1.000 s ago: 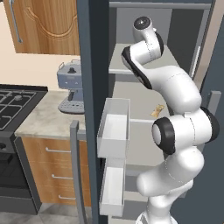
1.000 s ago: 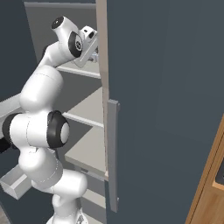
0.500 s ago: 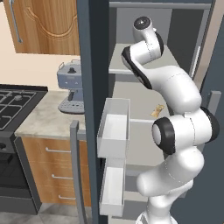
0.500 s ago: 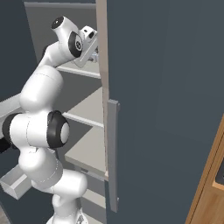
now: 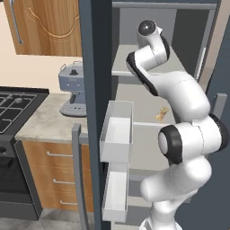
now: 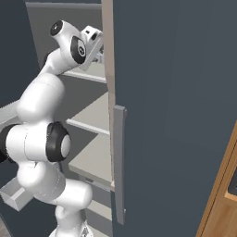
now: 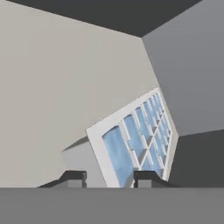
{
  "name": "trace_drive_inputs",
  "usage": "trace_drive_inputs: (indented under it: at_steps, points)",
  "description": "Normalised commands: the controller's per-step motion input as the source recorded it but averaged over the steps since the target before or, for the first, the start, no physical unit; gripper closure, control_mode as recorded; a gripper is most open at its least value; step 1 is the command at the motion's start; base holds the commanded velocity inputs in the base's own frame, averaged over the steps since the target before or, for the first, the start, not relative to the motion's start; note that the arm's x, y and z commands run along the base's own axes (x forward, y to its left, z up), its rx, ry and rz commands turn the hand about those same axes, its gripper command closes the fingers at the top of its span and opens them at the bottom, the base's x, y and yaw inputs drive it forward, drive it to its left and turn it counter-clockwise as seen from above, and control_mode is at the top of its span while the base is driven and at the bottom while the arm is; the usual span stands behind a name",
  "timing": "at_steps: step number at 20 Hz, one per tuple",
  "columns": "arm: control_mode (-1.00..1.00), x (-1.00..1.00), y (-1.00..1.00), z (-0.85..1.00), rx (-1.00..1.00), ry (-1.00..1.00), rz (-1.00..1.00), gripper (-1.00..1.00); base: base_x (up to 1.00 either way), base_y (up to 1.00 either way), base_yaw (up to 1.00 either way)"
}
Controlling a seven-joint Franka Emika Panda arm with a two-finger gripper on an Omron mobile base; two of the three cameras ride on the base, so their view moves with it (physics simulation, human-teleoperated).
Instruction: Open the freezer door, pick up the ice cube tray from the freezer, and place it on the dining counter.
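Reaching into the upper part of the freezer [image 5: 148, 112], the arm extends over the top light grey shelf [image 5: 128, 67], past the freezer door [image 5: 96, 90], which stands swung wide open. The door's white inner bins [image 5: 117, 132] face the freezer interior, and its grey bar handle [image 5: 77, 175] runs down the door's outer edge.

In the hand view, the gripper [image 7: 109, 177] sits directly over the near end of the ice cube tray [image 7: 135, 140], one fingertip to either side of the tray's white rim. The jaws stand narrowly spaced around that end; whether they actually pinch the tray cannot be told. The tray lies on the shelf close to the freezer's rear corner.

One shelf below, a small tan food piece [image 5: 161, 113] rests inside the freezer. A blue coffee machine [image 5: 72, 87] stands on the small counter [image 5: 40, 121] beyond the freezer door.
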Motion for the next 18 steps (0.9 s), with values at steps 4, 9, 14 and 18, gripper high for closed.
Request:
trace_drive_inputs:
  at_steps: [4,9,14,18]
  points:
    - [-1.0,-0.13,0.0,0.0,-0.03,-0.19,0.0,1.0,0.0,0.0,0.0]
    - [-1.0,-0.12,0.0,0.01,-0.03,-0.19,0.0,1.0,0.0,0.0,0.0]
    - [-1.0,-0.23,0.0,0.1,0.0,-0.04,0.0,1.0,0.0,0.0,0.0]
    - [-1.0,-0.25,0.0,0.22,0.0,0.0,0.0,1.0,0.0,0.0,0.0]
